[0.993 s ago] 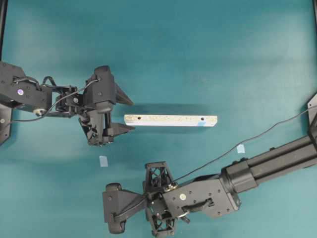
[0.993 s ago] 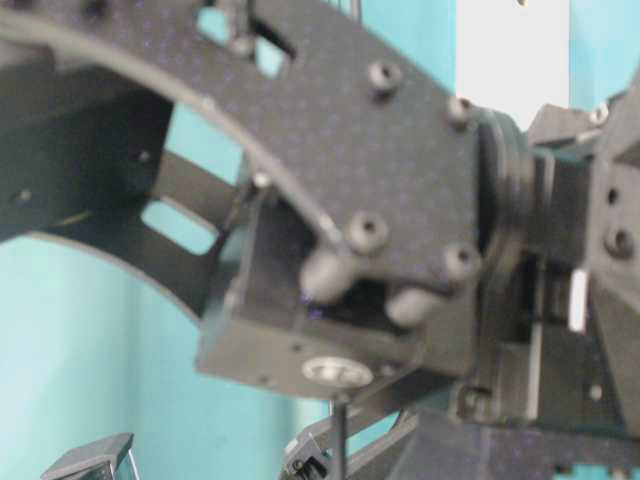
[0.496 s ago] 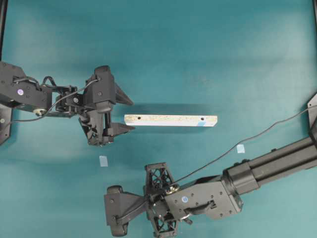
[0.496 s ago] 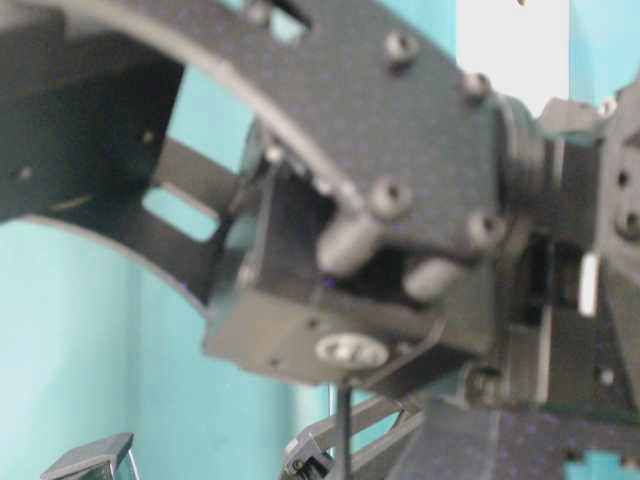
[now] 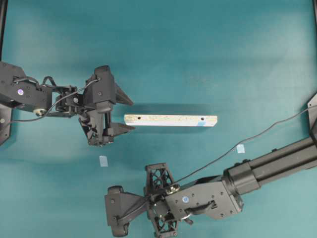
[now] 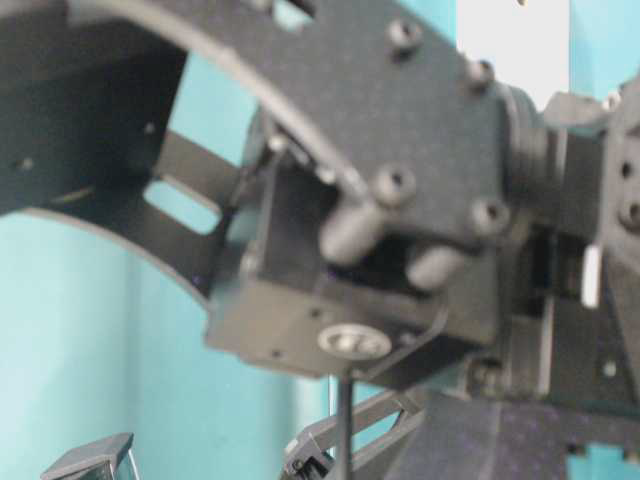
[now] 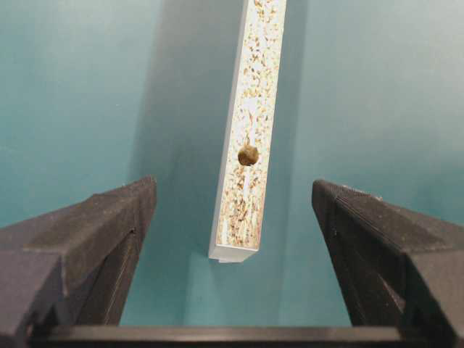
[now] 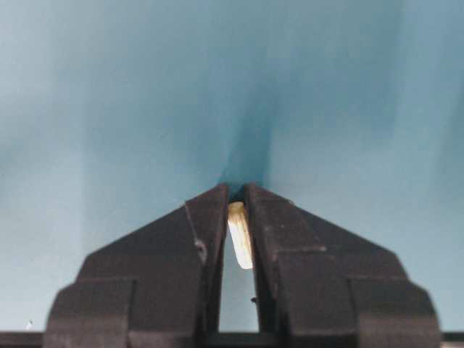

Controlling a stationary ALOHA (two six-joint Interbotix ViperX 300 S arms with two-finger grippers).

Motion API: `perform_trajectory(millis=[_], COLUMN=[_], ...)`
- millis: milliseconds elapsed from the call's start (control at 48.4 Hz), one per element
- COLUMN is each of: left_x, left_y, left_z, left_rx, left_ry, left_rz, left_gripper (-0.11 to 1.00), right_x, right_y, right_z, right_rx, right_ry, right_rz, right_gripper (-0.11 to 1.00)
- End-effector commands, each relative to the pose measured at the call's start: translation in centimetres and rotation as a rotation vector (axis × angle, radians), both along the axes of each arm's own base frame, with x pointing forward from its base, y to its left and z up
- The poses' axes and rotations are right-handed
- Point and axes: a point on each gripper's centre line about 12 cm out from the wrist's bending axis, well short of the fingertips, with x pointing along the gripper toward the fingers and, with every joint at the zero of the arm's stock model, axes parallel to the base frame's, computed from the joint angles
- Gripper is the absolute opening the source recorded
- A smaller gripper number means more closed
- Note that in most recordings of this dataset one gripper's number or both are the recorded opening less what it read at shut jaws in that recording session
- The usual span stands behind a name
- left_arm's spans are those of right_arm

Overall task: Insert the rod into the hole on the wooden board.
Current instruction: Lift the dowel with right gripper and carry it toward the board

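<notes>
Two dark fingers (image 8: pixel 210 239) of the right gripper (image 8: pixel 238 210) pinching the rod (image 8: pixel 239 243), nearly together, the cream peg lying between the inner faces with its upper end near the tips and a narrow gap below it. Pressing down close to the teal table (image 8: pixel 109 109), shadow pooling just beyond the tips. Sitting, in the overhead view, at the lower middle of the scene, the right gripper (image 5: pixel 115 218) pointing left, its arm running off toward the right edge with a thin cable (image 5: pixel 257 135) trailing above it.

Lying well apart from that gripper, up and to its right: the wooden board (image 5: pixel 171 120), long and narrow, flat on the table, speckled face up. Showing the hole (image 5: pixel 203 119) near the board's right end, beside a light-blue mark (image 5: pixel 201 124); a second dark hole (image 5: pixel 139 118) near the left end. Resting between gripper and board, slightly left, a pale-blue tape square (image 5: pixel 103 160); another tape square (image 5: pixel 240 148) off to the right beyond the cable.

Standing wide open, the left gripper (image 5: pixel 126 115), holding nothing, its tips straddling the air just beside the board's left end without touching. Framing, in its own camera, that near end of the board (image 7: pixel 250 109) between spread fingers (image 7: pixel 94 232).

Blocking the table-level view almost wholly: blurred black arm hardware.
</notes>
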Motion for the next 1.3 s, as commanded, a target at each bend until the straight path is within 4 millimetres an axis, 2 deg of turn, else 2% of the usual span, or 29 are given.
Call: perform_trajectory(millis=[0, 145, 496, 744, 1055, 1282], left_x=[0.6, 0.6, 0.6, 0.6, 0.6, 0.5], left_y=[0.0, -0.1, -0.1, -0.1, -0.1, 0.0], left_z=[1.0, 1.0, 1.0, 1.0, 1.0, 1.0], left_rx=[-0.006, -0.006, -0.006, -0.005, -0.005, -0.005], left_ry=[-0.037, -0.037, -0.037, -0.037, -0.037, -0.035], left_rz=[0.003, 0.002, 0.002, 0.001, 0.001, 0.002], left_gripper=[0.96, 0.96, 0.96, 0.95, 0.95, 0.94], right_x=[0.2, -0.1, -0.1, 0.6, 2.4, 2.1], right_y=[-1.0, -1.4, -3.2, -3.8, -4.8, -5.6], right_z=[1.2, 2.5, 9.2, 12.5, 15.8, 17.3], right_rx=[-0.014, -0.045, -0.055, 0.009, 0.107, 0.175], right_ry=[-0.012, -0.016, -0.152, -0.291, -0.542, -0.715], right_rz=[-0.008, -0.001, -0.006, -0.022, -0.016, 0.007], right_gripper=[0.12, 0.12, 0.12, 0.12, 0.12, 0.12])
